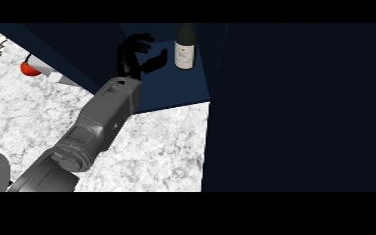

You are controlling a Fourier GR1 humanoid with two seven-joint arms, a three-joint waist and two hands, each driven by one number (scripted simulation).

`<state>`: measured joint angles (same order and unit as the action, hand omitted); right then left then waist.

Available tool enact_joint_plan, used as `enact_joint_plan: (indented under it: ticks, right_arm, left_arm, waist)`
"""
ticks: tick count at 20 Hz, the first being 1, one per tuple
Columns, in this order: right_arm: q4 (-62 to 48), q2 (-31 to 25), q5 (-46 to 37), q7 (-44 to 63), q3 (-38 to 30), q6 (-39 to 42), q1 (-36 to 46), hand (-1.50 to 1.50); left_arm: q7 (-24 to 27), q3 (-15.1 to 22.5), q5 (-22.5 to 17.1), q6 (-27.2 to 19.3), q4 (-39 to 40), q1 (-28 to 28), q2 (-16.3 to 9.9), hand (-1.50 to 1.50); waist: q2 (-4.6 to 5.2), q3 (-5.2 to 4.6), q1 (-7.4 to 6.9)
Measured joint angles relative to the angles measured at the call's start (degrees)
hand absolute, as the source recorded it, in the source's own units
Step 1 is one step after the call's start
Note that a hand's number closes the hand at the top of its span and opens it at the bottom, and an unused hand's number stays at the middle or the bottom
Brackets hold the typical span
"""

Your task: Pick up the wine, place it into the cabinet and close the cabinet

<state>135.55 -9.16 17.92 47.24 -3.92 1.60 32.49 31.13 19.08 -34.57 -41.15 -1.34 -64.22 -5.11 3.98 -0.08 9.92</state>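
The wine bottle [185,47], dark with a pale label, stands upright on the navy floor of the open cabinet [172,89], close to its right wall. My left hand [137,55] is inside the cabinet just left of the bottle. Its fingers are loosely bent and its thumb is spread toward the bottle, a small gap away from it, with nothing held. The grey forearm [103,114] runs back to the lower left. My right hand does not show.
A large dark cabinet door [294,104] fills the right half of the view. The marble counter [154,149] lies below the cabinet. At far left sit a red round object [28,68] and a white item [57,75].
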Motion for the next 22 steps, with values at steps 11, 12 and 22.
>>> enact_joint_plan:
  ticks: [11,12,22]
  right_arm:
    - [0.0,0.1,-0.1,0.4,0.6,-0.4,0.5,-1.5]
    - [0.0,0.0,-0.1,0.4,0.5,-0.4,0.4,-1.5]
    - [0.0,0.0,-0.2,0.8,0.8,-1.0,0.1,-1.5]
  left_arm:
    - [-1.6,-0.4,-0.2,1.9,0.1,-0.2,0.1,-1.5]
    - [-1.5,-0.3,-0.2,2.2,0.1,-0.2,0.1,-1.5]
    - [1.6,0.6,0.6,14.9,-2.9,0.1,0.9,-1.5]
  waist:
    - [-0.02,-0.2,-0.13]
    - [-0.01,-0.24,-0.17]
    - [-0.64,-0.71,-2.04]
